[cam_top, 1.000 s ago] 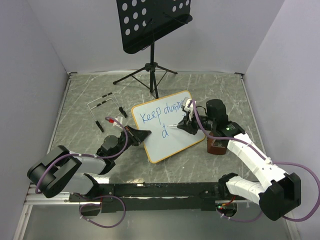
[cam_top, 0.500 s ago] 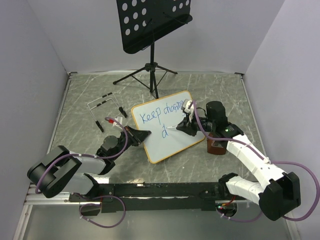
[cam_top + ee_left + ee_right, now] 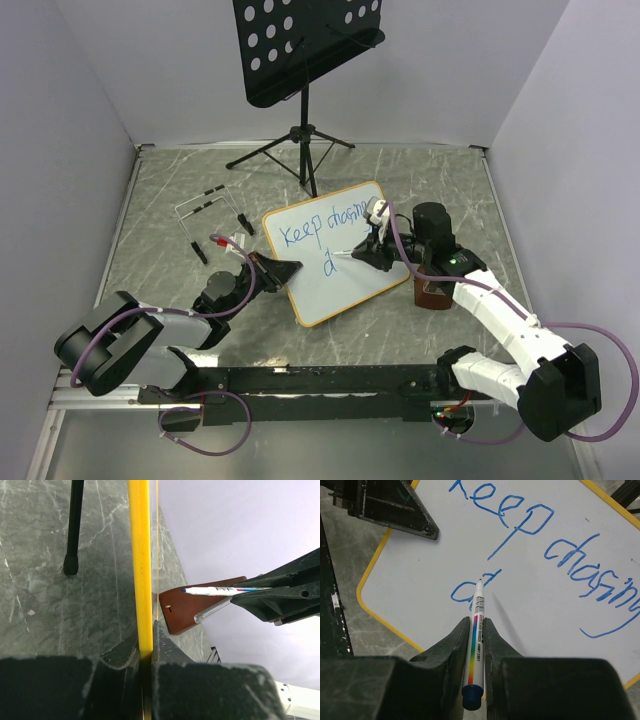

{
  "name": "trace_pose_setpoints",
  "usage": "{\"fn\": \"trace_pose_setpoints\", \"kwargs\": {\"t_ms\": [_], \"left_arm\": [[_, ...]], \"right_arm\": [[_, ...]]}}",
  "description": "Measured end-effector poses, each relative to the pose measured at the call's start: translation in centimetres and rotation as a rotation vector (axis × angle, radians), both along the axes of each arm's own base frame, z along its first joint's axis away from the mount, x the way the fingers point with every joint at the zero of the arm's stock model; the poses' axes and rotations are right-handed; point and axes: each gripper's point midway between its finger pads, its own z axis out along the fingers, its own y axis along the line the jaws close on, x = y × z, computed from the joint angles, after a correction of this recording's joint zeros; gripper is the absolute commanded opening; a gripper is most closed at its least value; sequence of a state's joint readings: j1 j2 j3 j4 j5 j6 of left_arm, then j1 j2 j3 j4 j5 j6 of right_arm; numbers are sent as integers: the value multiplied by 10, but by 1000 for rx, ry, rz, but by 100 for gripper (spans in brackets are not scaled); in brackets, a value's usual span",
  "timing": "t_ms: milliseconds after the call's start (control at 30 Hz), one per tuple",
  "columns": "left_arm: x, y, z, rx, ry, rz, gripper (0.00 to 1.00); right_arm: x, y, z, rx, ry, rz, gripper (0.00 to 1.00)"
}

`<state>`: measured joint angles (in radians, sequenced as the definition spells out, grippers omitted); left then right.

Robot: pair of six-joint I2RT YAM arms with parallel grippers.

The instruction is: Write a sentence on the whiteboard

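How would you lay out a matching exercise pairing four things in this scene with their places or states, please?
Things:
1. whiteboard
2. marker
3. left tool
4. music stand

Places or states:
A. held in the right tool, tip near a blue "d"
B. standing at the far side of the table
C. shut on the whiteboard's frame
D. carrying the sentence in blue

Pairs: 1-D, 2-A, 3-C, 4-B

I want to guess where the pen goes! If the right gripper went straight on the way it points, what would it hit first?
The right gripper holds a marker, whose tip would meet the whiteboard first, at the blue "d". It may be touching now; depth is unclear.
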<state>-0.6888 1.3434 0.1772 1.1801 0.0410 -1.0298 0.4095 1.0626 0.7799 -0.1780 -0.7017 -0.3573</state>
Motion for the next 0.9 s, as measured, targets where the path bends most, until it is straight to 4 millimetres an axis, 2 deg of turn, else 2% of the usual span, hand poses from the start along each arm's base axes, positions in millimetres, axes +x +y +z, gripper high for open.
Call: {"fn": "trace_pose_setpoints", "kwargs": {"t_ms": [900], "left_arm": [[0,0,0,0,1,0,1]], "right_arm": [[0,1,2,10,-1,2,0]]}}
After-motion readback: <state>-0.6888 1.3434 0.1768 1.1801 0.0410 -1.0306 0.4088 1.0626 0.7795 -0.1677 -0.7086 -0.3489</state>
